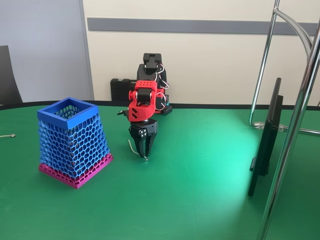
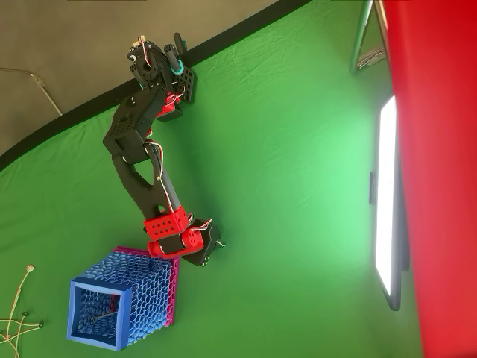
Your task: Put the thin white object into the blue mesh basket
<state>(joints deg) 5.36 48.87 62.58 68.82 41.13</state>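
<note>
- At the far left edge of the fixed view I see a thin grey piece (image 1: 7, 135) lying on the green surface (image 1: 200, 190), only partly in frame and well apart from everything else.
- Next comes the blue mesh basket (image 1: 68, 114), standing upright on its magenta base, its open square rim facing up. In the overhead view the basket (image 2: 82, 286) sits at lower left, and I can look straight down into its mouth.
- Just right of the basket in the fixed view, my arm (image 1: 144, 102) reaches down with the end effector (image 1: 144, 154) pointing at the surface, its tip low over it or touching; I cannot tell which.
- The thin white object (image 1: 133, 148) hangs at the end effector, curving out on the left in the fixed view. The fingers look pressed together, pinching it near their tips.
- From overhead, the end effector (image 2: 215, 245) lies just beside the basket's base, outside the rim.
- Farther right, a dark monitor (image 1: 266, 137) stands edge-on, with chrome stand legs (image 1: 295, 120) beyond it.
</note>
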